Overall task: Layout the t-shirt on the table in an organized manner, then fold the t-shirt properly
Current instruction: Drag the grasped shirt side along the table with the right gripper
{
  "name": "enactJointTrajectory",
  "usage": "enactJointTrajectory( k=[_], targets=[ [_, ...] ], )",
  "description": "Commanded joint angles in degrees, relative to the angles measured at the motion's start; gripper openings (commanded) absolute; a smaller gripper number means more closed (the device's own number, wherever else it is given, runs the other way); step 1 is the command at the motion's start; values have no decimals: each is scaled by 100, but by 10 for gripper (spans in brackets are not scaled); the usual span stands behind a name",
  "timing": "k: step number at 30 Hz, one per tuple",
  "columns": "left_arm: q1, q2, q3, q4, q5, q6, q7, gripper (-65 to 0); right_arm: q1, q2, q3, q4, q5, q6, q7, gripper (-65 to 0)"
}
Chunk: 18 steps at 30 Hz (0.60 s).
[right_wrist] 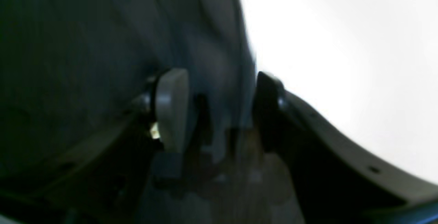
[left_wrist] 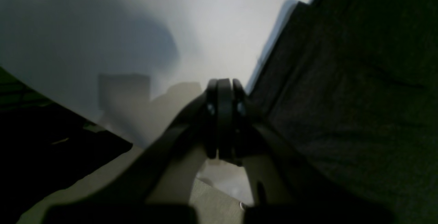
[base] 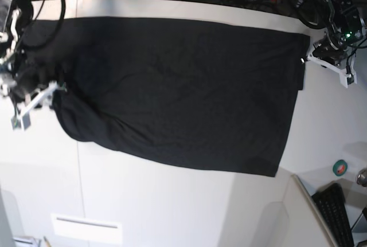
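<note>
Two arms sit at opposite ends of the t-shirt (base: pixel 178 92), which lies spread black-side-up across the far half of the table (base: pixel 172 207), no print showing. We read the layout step as mostly done: the cloth is broad and fairly flat, its far edge along the table's back edge, its near edge running at a slant. The end by the right gripper (right_wrist: pixel 219 111) is bunched and rounded, not squared off. That gripper's jaws stand apart in the right wrist view, dark cloth blurred between and beside them; we cannot tell whether any fabric is pinched. The left gripper (left_wrist: pixel 224 121) has its jaws pressed together just beside the shirt's other edge, held well above bare table; whether a thread of hem is caught there we cannot tell. No fold is visible yet, so we judge all the folding remains, plus tidying the bunched end
</note>
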Motion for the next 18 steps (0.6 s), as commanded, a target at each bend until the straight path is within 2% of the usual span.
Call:
enactJointTrajectory(
  k=[1,5,8,10,15,18],
  targets=[
    [-24,-72,-25,84,-2,6,-97,-650,316,171,-11,-78,2,2,144,-336],
    [-24,-72,-25,75,-2,6,-97,-650,1538,373,-319,-1344,-491,2,-76,-336],
    [-24,-81,-25,75,16,6,-97,-650,2355,365,-398,-2452,-886,19,-85,-336],
    [-24,-81,-25,75,16,6,-97,-650,2707,365,-406,-3015,-921,19,-85,-336],
    [-15,-81,-25,75,16,6,-97,-650,3147,373,-415,-3885,-921,11,-32,-336],
    [-15,-81,-25,75,25,6,-97,-650,3191,373,-415,-4281,-930,11,311,-336]
  ],
)
